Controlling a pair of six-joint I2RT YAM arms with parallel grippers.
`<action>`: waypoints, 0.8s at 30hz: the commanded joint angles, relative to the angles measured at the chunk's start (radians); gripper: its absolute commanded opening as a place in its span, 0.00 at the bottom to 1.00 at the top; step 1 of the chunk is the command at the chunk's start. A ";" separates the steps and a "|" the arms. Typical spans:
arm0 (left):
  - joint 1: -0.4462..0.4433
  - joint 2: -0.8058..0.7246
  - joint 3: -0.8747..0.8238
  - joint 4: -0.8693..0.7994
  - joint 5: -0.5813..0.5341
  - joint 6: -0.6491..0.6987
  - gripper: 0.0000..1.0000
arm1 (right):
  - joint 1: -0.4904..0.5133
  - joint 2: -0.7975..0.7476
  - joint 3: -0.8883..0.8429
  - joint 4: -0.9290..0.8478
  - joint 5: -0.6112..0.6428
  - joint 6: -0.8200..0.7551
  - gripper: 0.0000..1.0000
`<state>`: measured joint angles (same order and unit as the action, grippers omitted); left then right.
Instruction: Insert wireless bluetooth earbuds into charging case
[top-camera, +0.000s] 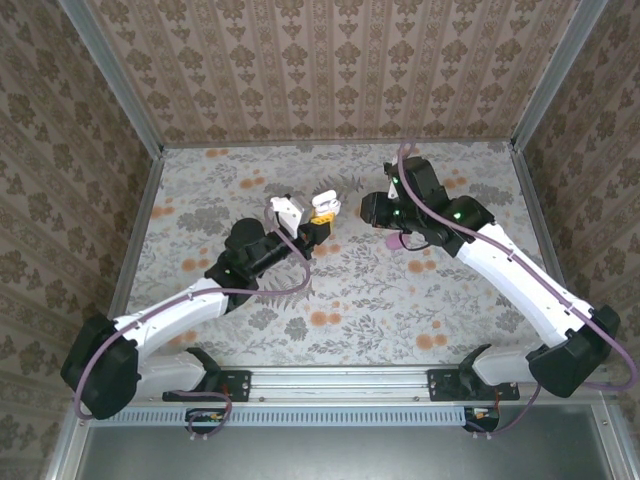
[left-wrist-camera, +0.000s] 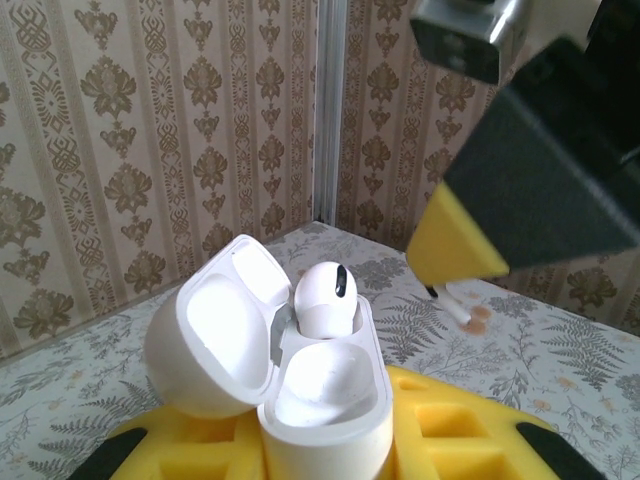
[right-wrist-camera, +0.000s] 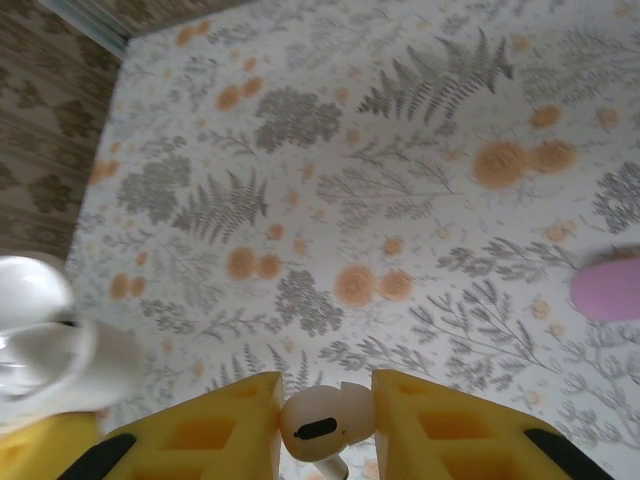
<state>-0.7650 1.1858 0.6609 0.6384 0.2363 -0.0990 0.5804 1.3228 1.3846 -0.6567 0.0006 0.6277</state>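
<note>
The charging case (left-wrist-camera: 325, 400) is white with its lid (left-wrist-camera: 215, 330) swung open to the left. My left gripper (left-wrist-camera: 325, 455) is shut on its lower body between yellow fingers (left-wrist-camera: 460, 430). One white earbud (left-wrist-camera: 323, 298) sits in the far socket; the near socket is empty. The second white earbud (right-wrist-camera: 323, 425) is pinched between the yellow pads of my right gripper (right-wrist-camera: 325, 430), stem pointing down. From above, the case (top-camera: 325, 204) is held up off the table, with the right gripper (top-camera: 352, 208) just to its right. The case (right-wrist-camera: 50, 340) shows at the right wrist view's left edge.
A magenta oval lump (top-camera: 395, 242) lies on the floral table under the right arm, and the lump (right-wrist-camera: 607, 290) also shows at the right wrist view's right edge. Patterned walls enclose the table (top-camera: 330, 300) on three sides.
</note>
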 joint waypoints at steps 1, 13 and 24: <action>-0.003 0.012 0.001 0.054 0.024 -0.028 0.25 | 0.006 -0.027 0.041 0.044 -0.045 -0.003 0.31; -0.017 0.051 0.019 0.079 0.048 -0.044 0.26 | 0.053 0.010 0.074 0.167 -0.108 -0.014 0.30; -0.027 0.056 0.026 0.085 0.063 -0.046 0.26 | 0.148 0.061 0.111 0.163 -0.022 -0.112 0.30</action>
<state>-0.7860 1.2381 0.6613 0.6678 0.2810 -0.1219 0.7097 1.3727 1.4605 -0.5110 -0.0742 0.5632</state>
